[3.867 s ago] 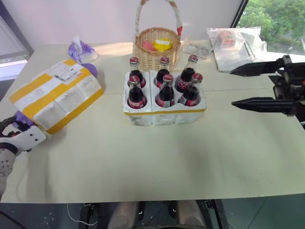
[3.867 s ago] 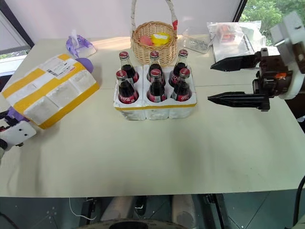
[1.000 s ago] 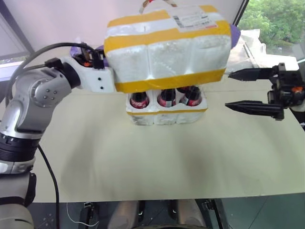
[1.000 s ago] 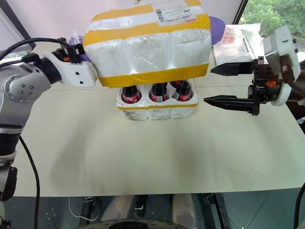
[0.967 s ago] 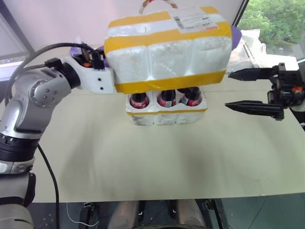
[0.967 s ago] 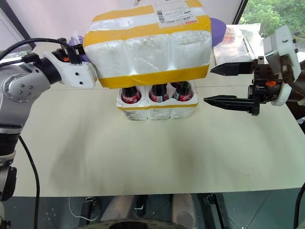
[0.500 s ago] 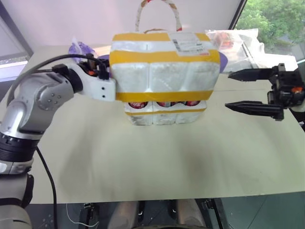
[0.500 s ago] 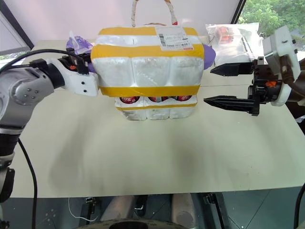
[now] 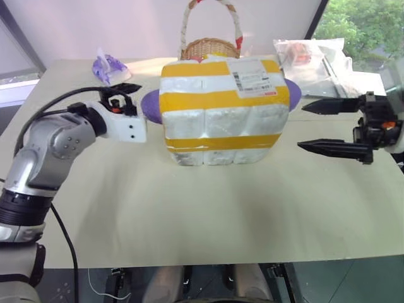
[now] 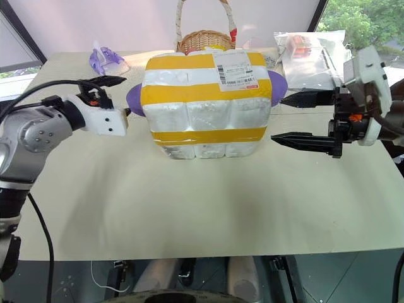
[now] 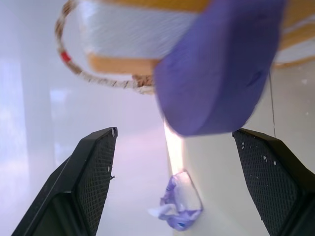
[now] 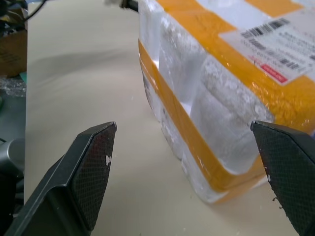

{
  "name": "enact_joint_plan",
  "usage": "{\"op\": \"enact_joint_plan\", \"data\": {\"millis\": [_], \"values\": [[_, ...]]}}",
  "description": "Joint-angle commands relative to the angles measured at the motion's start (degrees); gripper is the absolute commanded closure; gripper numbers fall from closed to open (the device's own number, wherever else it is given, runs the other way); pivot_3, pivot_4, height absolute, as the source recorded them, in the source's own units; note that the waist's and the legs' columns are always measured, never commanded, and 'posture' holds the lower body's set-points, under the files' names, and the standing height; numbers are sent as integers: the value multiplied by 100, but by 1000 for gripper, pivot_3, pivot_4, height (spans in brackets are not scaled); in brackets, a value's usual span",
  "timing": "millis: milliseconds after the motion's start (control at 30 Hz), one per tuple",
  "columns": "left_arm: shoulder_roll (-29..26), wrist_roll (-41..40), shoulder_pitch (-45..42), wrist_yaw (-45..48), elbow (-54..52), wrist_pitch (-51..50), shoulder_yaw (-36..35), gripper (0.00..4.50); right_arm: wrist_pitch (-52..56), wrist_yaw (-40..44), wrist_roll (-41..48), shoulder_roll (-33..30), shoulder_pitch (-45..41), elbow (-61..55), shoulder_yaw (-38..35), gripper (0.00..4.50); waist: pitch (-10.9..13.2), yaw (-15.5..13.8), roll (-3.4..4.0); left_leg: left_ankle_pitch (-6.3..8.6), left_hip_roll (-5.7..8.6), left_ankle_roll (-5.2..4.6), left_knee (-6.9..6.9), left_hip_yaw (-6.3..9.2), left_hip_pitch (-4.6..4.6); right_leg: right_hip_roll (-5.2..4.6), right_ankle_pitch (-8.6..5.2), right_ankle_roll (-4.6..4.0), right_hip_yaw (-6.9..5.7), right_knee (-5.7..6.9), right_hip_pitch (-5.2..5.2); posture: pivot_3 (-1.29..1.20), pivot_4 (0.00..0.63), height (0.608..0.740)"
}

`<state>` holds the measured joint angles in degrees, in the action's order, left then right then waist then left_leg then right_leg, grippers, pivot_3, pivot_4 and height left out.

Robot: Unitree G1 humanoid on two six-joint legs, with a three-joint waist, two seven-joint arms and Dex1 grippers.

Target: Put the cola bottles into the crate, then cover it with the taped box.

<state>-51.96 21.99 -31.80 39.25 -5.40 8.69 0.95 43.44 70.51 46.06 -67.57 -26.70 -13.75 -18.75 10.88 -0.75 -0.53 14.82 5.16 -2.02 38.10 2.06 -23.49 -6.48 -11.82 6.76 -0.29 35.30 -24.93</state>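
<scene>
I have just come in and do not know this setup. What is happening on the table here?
A two-armed robot is packing bottles. The taped box sits down over the crate in the middle of the table, and no bottles can be seen. The left gripper is open beside the purple tab at the box's end, not holding it. The right gripper is open too, on the other side of the box and apart from it. A wicker basket stands behind.
</scene>
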Motion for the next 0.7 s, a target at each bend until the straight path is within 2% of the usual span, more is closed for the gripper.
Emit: {"op": "enact_joint_plan", "data": {"millis": [33, 133, 200, 267, 300, 367, 433, 700], "values": [[-201, -1159, 76, 500, -274, -805, -970, 595, -106, 59, -110, -171, 129, 112, -362, 0, 0, 2, 0, 0, -1, 0, 0, 0, -1, 0, 0, 0, 0, 0, -2, 0, 150, 740], [-195, -2665, 191, 1279, -323, -2141, -1693, 595, -210, 92, -245, -173, 292, 255, -377, 0, 0, 8, 1, 0, -1, 0, 0, 0, -1, 2, 0, 0, -1, 1, -3, 0, 150, 740], [-489, -4674, 111, 2263, -138, -4551, -2663, 595, -264, 114, -320, -152, 365, 381, -379, 0, 2, 26, -1, 0, -1, 0, 0, 0, -1, 4, 0, 0, -1, 1, -3, 0, 150, 740], [-973, -5955, 89, 3069, 212, -6162, -3307, 595, -347, 136, -411, -145, 413, 508, -353, 0, 7, 72, -5, 0, -3, 0, 1, 0, -1, 9, -1, 0, -2, 6, -6, 0, 150, 740], [-1243, -6286, 205, 3461, 373, -6517, -3504, 595, -399, 139, -472, -141, 429, 585, -328, 0, 8, 118, -6, 0, -3, -1, 1, 0, -2, 25, -2, 2, -2, 11, -8, 0, 150, 740], [-1650, -6478, 527, 3940, 596, -6739, -3667, 595, -479, 126, -589, -119, 419, 761, -254, 0, 7, 150, -4, 0, -4, -2, 1, 0, -1, 28, -4, 4, -2, 9, -7, 0, 150, 740], [-1822, -6443, 737, 3974, 730, -6688, -3653, 595, -543, 130, -668, -96, 408, 854, -206, 0, 2, 141, 10, 1, -2, -2, 0, -4, 5, 23, -5, 3, -1, 8, -1, 0, 150, 740], [-1872, -6471, 1107, 3933, 703, -6365, -3554, 595, -589, 87, -672, 88, 397, 795, -182, 0, 3, 140, 9, 2, -4, 4, -4, -4, 9, 1, -5, -2, 3, 1, 1, 0, 150, 740]]}}
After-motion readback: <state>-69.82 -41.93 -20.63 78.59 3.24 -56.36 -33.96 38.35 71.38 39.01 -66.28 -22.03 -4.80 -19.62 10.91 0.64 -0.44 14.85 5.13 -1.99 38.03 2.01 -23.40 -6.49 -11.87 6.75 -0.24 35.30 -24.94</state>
